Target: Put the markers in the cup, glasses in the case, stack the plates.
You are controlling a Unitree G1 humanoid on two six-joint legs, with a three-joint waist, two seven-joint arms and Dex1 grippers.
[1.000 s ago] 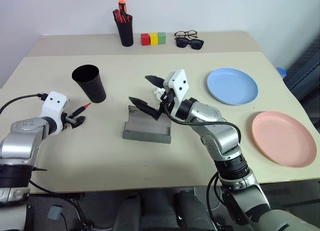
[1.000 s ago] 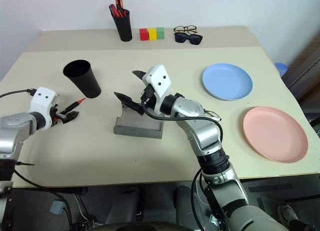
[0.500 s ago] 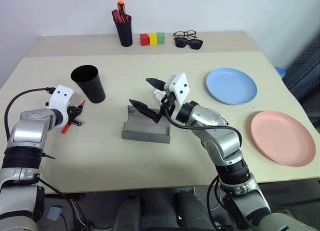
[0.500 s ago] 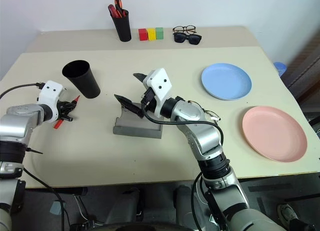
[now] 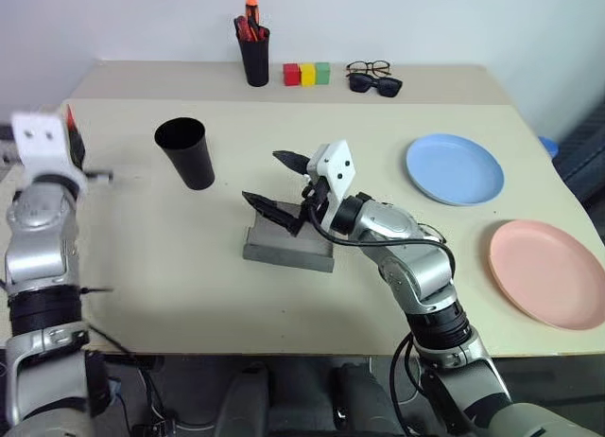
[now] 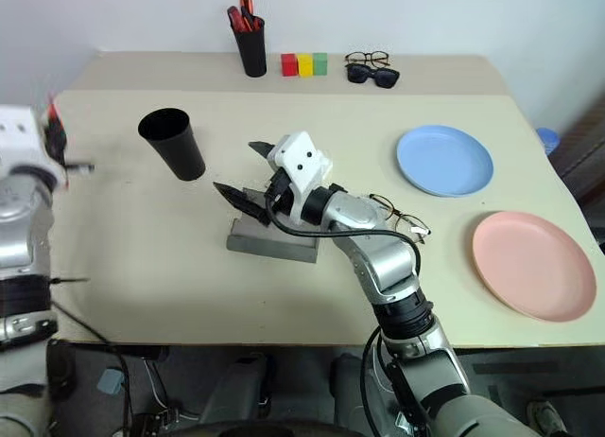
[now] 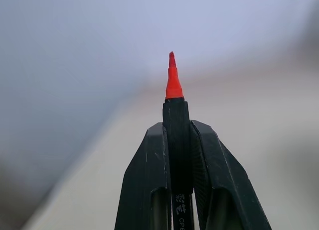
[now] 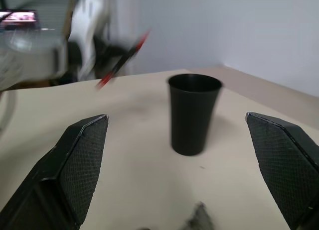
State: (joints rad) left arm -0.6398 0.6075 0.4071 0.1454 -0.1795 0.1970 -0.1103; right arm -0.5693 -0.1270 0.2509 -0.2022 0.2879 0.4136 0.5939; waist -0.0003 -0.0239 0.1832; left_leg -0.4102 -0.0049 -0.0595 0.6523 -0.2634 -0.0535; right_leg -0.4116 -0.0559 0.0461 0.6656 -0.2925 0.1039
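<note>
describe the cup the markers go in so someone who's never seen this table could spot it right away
Start at the beige table and look to its left half, ahead of the grey case in the middle. The cup stands there upright and alone: wide, tapered, matte black, open-topped. The narrower black pen holder at the far edge is tapered too and holds red and orange pens.

two plates, one cup, one case, three blocks

A lab or test room is indicated: one plain beige table is set against a bare pale wall, with small props laid out, including coloured blocks and a pen holder.
</note>
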